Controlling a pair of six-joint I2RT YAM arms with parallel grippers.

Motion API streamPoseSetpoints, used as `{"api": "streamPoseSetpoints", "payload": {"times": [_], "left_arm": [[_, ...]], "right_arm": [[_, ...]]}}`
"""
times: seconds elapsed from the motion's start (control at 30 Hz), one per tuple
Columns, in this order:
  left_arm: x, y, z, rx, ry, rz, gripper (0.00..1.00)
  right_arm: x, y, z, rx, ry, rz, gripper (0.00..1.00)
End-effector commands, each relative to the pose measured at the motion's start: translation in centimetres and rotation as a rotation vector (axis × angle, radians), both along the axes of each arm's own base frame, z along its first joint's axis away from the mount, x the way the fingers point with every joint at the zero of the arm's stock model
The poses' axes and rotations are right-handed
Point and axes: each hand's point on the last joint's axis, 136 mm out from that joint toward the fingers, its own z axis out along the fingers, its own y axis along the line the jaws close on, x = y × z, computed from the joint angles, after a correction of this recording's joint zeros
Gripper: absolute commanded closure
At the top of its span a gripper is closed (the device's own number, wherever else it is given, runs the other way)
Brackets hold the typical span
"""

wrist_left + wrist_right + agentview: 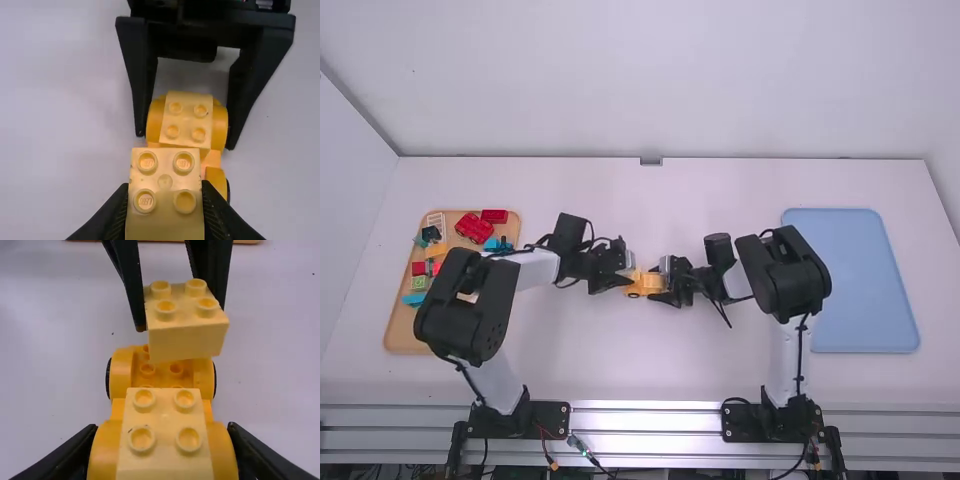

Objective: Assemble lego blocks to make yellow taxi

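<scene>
In the high view my left gripper (620, 279) and my right gripper (665, 287) meet at the yellow car base (642, 286) mid-table. The left wrist view has my left gripper (165, 192) shut on a pale yellow 2x2-stud brick (165, 187). In the right wrist view, that brick (187, 340) hangs over the wheeled end of the base (162, 372), its lower edge overlapping some studs; contact cannot be told. My right gripper (162, 432) is closing on the base's other end at its orange-yellow fenders, around a mounted pale yellow brick (165, 440).
A wooden tray (402, 325) at the left holds red, blue, green and yellow pieces, partly behind the left arm. On the right lies a blue tray (865, 285), its left side partly behind the right arm.
</scene>
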Motion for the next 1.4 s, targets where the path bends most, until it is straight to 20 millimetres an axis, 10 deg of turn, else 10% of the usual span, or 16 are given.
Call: {"api": "streamPoseSetpoints", "payload": {"times": [0.0, 1.37], "left_arm": [[-1.4, -0.7, -0.5, -0.024, 0.019, -0.064, 0.92], [-1.5, -0.2, -3.6, 0.065, 0.001, -0.092, 0.96]], "right_arm": [[0.1, 0.1, 0.0, 0.014, 0.0, 0.014, 0.37], [-1.7, 0.4, -0.3, 0.021, 0.003, 0.083, 0.43]]}}
